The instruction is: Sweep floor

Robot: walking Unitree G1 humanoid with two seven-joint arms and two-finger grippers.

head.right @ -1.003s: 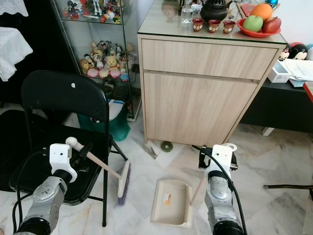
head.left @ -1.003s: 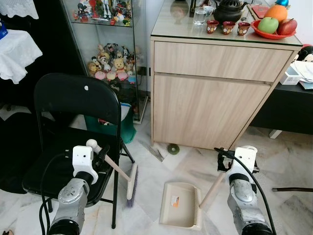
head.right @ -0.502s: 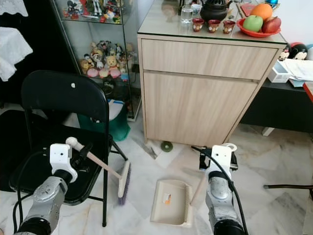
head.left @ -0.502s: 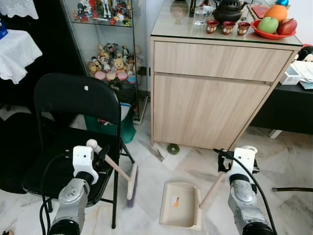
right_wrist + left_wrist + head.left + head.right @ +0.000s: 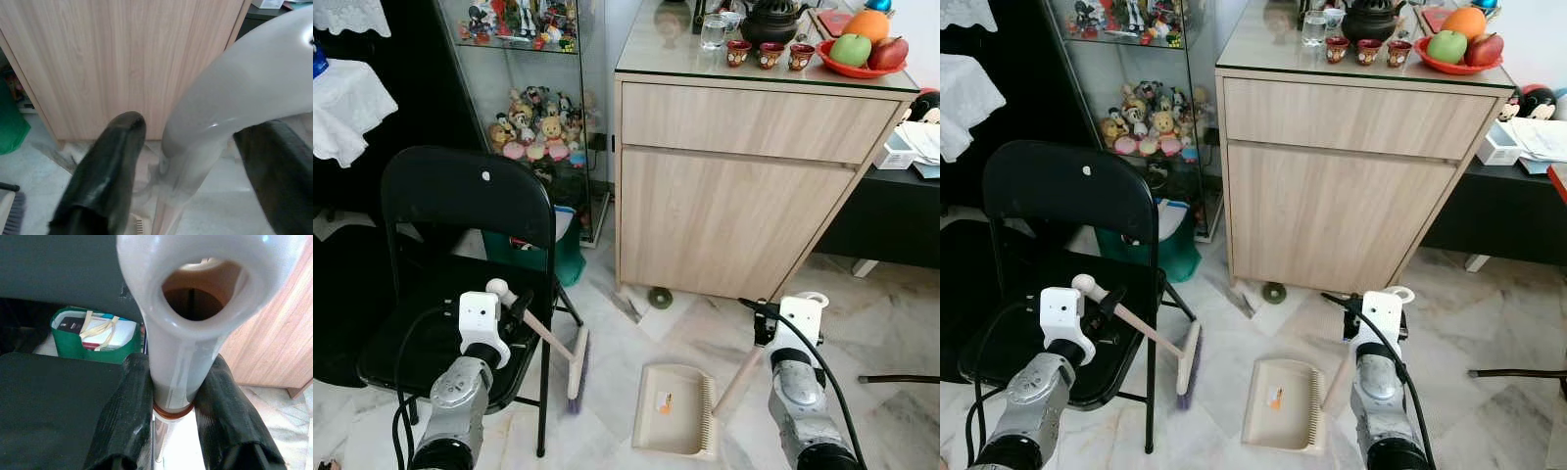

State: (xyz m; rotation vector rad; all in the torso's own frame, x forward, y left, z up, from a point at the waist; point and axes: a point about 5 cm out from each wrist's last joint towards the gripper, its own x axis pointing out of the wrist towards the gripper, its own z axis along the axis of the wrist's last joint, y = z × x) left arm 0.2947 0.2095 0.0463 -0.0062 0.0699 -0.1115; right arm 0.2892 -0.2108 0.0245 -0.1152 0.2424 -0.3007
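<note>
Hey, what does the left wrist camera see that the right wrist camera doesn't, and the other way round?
Left wrist view: the left gripper shut on the broom handle, with the black chair and a green bag behind it. Right wrist view: the right gripper at the dustpan handle, and the broom's bristles at the picture's edge. Both: the wooden cabinet and marble floor.
</note>
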